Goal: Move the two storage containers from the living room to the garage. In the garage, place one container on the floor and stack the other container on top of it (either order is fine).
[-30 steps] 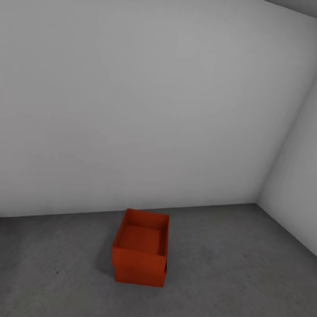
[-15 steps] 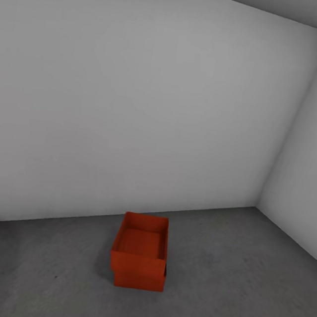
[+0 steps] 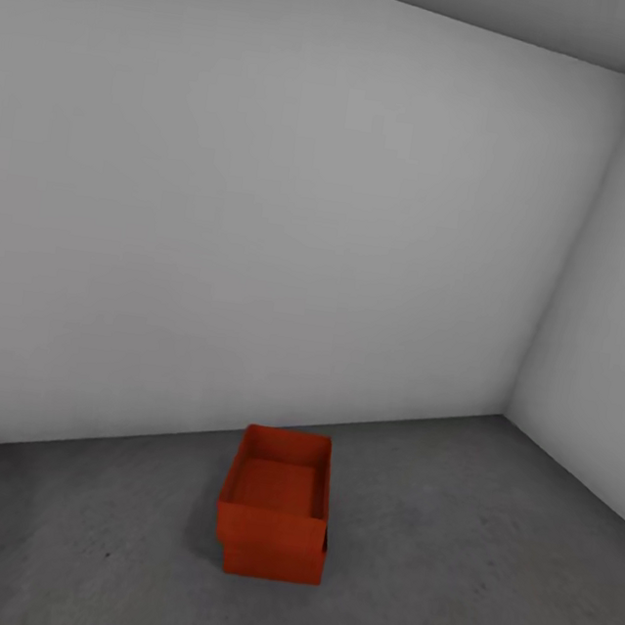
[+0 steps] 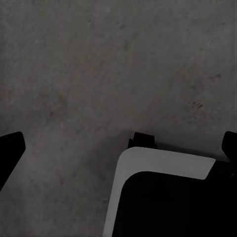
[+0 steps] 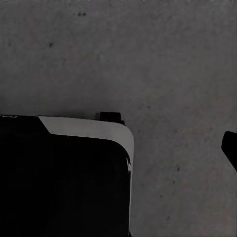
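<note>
Two stacked storage containers (image 3: 274,515) on garage floor (image 3: 476,571), well ahead; both grippers open and empty.

The head camera has tilted up, apparently; containers (image 3: 274,515) unmoved.

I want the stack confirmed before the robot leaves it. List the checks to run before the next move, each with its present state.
1. Lower container rests on the concrete floor: ok.
2. Upper container sits on the lower one: ok, though it overhangs a little toward the head view's left.
3. Upper container upright, open side up: ok.
4. Stack stands apart from the grey wall: ok.
5. Left claw holds nothing: ok. It is spread wide over bare floor.
6. Right claw empty: ok. One fingertip is in view at the picture's edge.
</note>
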You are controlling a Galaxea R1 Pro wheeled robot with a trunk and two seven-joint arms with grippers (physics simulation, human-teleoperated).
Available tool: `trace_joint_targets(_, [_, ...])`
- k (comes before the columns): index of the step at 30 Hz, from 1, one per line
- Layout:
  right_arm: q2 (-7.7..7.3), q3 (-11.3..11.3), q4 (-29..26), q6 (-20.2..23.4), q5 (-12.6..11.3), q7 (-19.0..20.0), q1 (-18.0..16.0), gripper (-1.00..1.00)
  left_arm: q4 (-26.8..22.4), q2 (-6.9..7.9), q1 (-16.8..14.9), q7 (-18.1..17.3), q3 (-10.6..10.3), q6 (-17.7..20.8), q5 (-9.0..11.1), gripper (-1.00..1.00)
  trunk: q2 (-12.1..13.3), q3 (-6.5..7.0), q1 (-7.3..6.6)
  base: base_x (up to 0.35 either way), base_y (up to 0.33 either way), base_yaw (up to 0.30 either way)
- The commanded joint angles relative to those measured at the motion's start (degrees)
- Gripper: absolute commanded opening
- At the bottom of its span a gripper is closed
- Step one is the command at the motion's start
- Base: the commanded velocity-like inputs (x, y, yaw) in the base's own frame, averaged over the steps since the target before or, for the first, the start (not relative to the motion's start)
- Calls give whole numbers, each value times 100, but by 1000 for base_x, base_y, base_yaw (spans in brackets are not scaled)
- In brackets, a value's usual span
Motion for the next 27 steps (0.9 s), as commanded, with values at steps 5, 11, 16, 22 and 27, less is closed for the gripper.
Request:
trace_joint_targets(5, [3,48,16,-28,-41,1,-7,100,8,0,-4,-4,27,-22,36,100,-4,40,0,0,0,0])
trace_joint_targets(11, [3,48,16,-28,-41,-3,-7,100,6,0,-4,-4,27,-22,36,100,-4,97,0,0,0,0])
trace_joint_targets(16, [3,48,16,-28,-41,-3,-7,100,10,0,-4,-4,27,-22,35,100,-4,143,0,0,0,0])
trace_joint_targets(22, [3,48,16,-28,-41,-2,-7,100,11,0,-4,-4,27,-22,36,100,-4,200,0,0,0,0])
trace_joint_targets(27, [3,48,16,-28,-41,1,-7,100,11,0,-4,-4,27,-22,36,100,-4,247,0,0,0,0])
